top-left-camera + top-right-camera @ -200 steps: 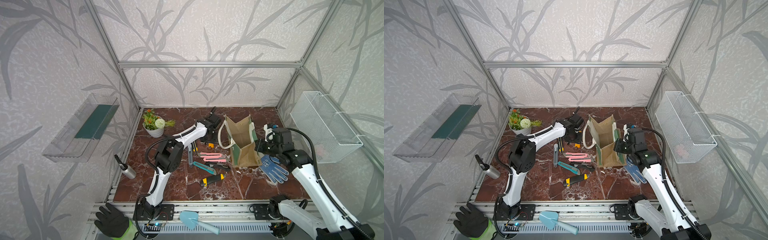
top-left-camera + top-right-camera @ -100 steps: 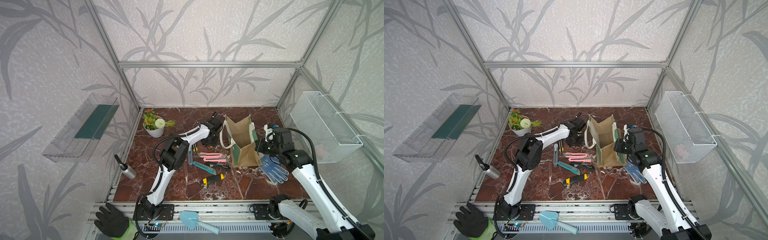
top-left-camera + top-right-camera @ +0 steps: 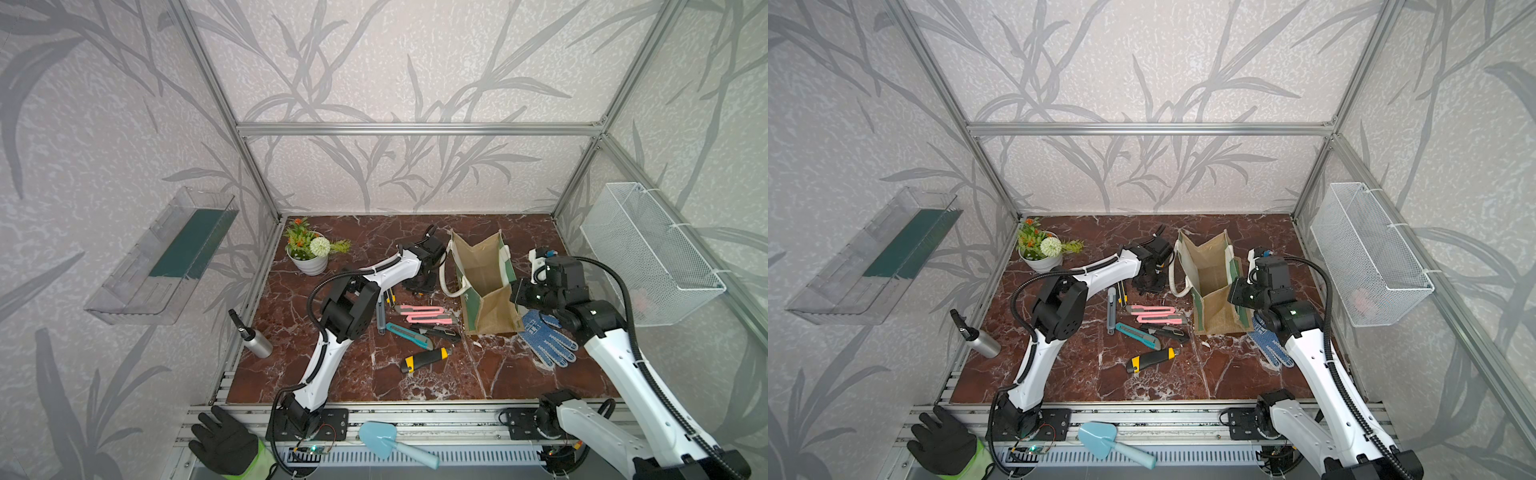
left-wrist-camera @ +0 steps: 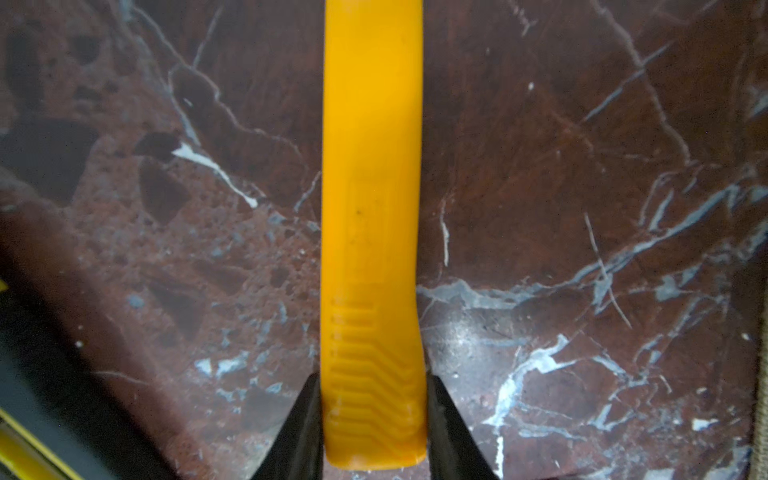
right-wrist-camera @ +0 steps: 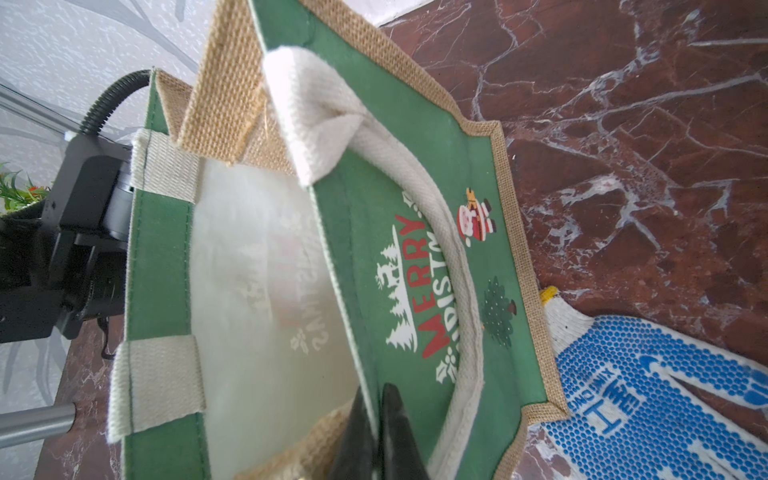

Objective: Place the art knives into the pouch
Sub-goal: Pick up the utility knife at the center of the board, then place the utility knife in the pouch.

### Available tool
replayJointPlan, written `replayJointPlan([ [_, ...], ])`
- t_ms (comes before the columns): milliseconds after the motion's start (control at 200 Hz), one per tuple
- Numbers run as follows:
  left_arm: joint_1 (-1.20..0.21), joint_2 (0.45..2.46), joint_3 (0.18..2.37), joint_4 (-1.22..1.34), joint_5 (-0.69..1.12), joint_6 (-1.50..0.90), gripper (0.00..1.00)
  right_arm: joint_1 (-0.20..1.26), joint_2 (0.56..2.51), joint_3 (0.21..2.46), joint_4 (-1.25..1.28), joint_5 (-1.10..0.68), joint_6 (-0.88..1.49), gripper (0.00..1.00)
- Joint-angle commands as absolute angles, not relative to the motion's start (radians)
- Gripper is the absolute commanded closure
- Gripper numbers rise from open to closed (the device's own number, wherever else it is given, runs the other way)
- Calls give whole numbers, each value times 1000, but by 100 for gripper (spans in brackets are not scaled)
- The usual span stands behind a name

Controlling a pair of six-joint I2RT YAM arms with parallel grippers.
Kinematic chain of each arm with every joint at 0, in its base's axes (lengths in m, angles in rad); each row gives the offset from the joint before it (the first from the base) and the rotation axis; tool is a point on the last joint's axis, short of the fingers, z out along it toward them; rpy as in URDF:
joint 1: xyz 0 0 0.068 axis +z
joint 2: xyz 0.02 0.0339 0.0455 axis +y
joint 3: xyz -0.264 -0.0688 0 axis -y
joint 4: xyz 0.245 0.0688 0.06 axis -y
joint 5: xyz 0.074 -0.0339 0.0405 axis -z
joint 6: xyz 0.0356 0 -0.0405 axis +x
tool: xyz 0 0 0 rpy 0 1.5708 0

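Note:
The art knife (image 4: pixel 372 249) is a yellow-handled one lying flat on the marble floor. In the left wrist view my left gripper (image 4: pixel 372 380) has a black fingertip (image 4: pixel 309 399) pressed against each side of its ribbed end. In both top views that gripper (image 3: pixel 417 286) (image 3: pixel 1148 286) points down just left of the pouch and hides the knife. The pouch (image 3: pixel 484 274) (image 3: pixel 1210 274) stands upright with its mouth open. My right gripper (image 5: pixel 376 395) (image 3: pixel 519 293) is shut on the pouch's (image 5: pixel 415 166) green right wall, one finger inside and one outside.
Several other utility knives lie left of the pouch: pink (image 3: pixel 424 314), teal (image 3: pixel 409 336), grey (image 3: pixel 380 318), and yellow-black (image 3: pixel 424 359). A blue dotted glove (image 3: pixel 546 338) lies at the pouch's right. A plant pot (image 3: pixel 311 253), spray bottle (image 3: pixel 251 338) and wire basket (image 3: pixel 648 253) line the edges.
The left arm's elbow has swung toward the middle and its gripper has come down beside the pouch. The right arm and the pouch have not moved.

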State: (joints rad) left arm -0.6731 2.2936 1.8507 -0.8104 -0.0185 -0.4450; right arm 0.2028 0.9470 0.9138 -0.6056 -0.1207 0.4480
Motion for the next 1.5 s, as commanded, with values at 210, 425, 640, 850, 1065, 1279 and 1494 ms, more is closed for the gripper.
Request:
replayJointPlan([
  [210,-669,2257,1817,-818,-55,-437,75,199,934,904,-655,-114,465,100],
  [425,-667,2206,1777,-778,-60,-450,76,199,930,900,-652,-107,473,100],
  [640,-664,2171,1766,-785,-63,-451,77,200,933,907,-650,-112,474,100],
  [850,-661,2099,1734,-779,-82,-441,78,199,939,913,-644,-111,479,100],
  [1065,-661,2045,1738,-805,-84,-434,78,199,953,913,-638,-118,482,100],
  [1279,-667,1958,1780,-838,-60,-430,80,199,954,914,-632,-121,485,100],
  [1494,-702,1898,1873,-906,-29,-401,80,200,951,917,-633,-117,485,100],
])
